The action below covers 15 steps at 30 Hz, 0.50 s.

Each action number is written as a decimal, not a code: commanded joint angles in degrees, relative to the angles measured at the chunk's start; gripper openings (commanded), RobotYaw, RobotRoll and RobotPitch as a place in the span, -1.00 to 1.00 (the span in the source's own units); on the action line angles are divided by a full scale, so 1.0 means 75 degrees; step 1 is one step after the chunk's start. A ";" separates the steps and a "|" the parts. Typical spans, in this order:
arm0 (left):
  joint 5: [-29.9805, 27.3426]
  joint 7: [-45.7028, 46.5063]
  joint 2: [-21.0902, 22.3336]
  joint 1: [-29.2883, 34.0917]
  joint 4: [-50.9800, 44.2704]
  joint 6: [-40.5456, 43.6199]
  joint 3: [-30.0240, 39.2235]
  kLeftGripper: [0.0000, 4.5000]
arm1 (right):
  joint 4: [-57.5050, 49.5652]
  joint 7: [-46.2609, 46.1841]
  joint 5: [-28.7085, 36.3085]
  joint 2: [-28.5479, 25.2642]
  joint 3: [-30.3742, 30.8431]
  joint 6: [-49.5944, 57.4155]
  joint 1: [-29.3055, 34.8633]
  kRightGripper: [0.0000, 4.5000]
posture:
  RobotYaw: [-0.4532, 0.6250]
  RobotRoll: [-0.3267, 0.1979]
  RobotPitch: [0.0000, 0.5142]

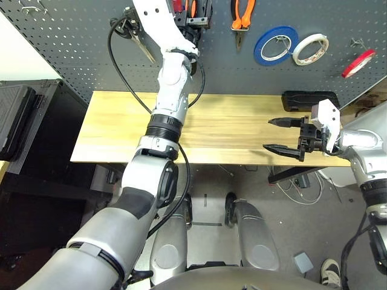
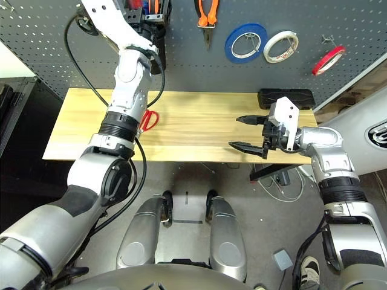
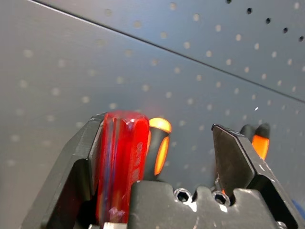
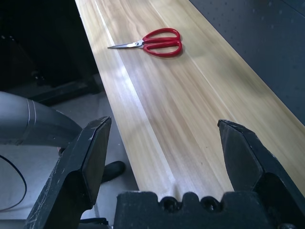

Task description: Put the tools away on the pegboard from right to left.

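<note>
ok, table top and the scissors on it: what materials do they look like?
Table top: looks like pale wood or a wood-look laminate, with lengthwise grain streaks and a soft sheen suggesting a smooth sealed finish. Red-handled scissors: glossy red loops, likely plastic; the blades are thin, grey and reflective, so probably bare steel.

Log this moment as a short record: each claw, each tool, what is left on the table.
left claw: open, up at the pegboard, red-handled screwdriver against one finger
right claw: open, over the table, holding nothing
pliers: hanging on pegboard
red tape ring: on pegboard
red-handled scissors: lying on table, not yet hung
</note>
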 commanded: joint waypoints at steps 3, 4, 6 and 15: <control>-0.0107 -0.0500 0.0430 0.0408 -0.1999 0.1289 -0.0258 0.98 | 0.0428 0.0091 -0.0058 0.0093 -0.0010 -0.0162 -0.0241 1.00 | -0.18 0.25 -0.06; -0.0124 -0.0590 0.0544 0.0510 -0.2429 0.1568 -0.0294 0.98 | 0.0478 0.0104 -0.0064 0.0107 -0.0004 -0.0194 -0.0269 1.00 | -0.18 0.25 -0.06; -0.0176 -0.0685 0.0696 0.0674 -0.3110 0.2058 -0.0315 0.98 | 0.0570 0.0125 -0.0079 0.0135 0.0000 -0.0237 -0.0326 1.00 | -0.17 0.25 -0.08; -0.0310 -0.1121 0.1805 0.2114 -0.5819 0.3983 -0.0142 0.98 | 0.0854 0.0321 -0.0097 0.0279 0.0030 -0.0461 -0.0522 1.00 | -0.12 0.25 -0.12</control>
